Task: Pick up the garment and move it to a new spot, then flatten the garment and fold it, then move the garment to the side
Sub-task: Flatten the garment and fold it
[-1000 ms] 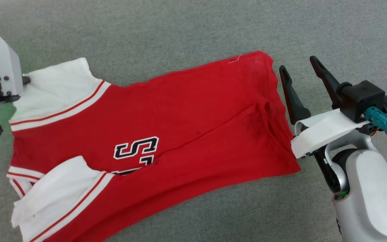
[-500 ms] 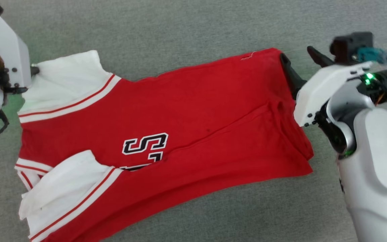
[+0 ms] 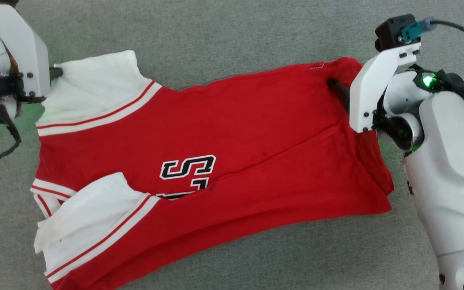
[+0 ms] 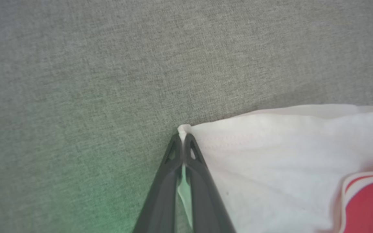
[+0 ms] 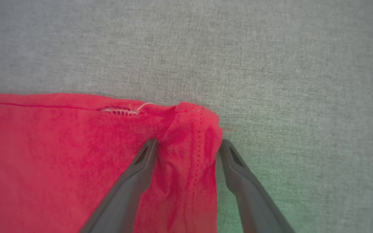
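The fingers point(image 4: 160, 200) of the left gripper point(image 4: 182, 136) are pressed together on the tip of the far white sleeve point(image 3: 91, 88), and a thin edge of white cloth stands out between them. The fingers point(image 5: 131, 184) of the right gripper point(image 5: 188, 145) stand wide apart around the far hem corner point(image 5: 193, 129): one lies on the red cloth, the other just beside the hem on the bare surface, and they hold nothing yet. The garment point(image 3: 232, 133) lies spread on the grey cloth surface point(image 3: 232, 32), sleeves toward the robot's left, hem toward its right, with a long crease across the body and the near sleeve folded over the front. No edge or corner of the surface is in view, so I cannot say how near the garment is to one. I judge the garment as light, soft and limp; it will probably sag in the middle and stretch a little when it is pulled. The two far corners seem good places to hold it. The right fingers should close on both layers of the bunched corner, otherwise one layer may slip out.
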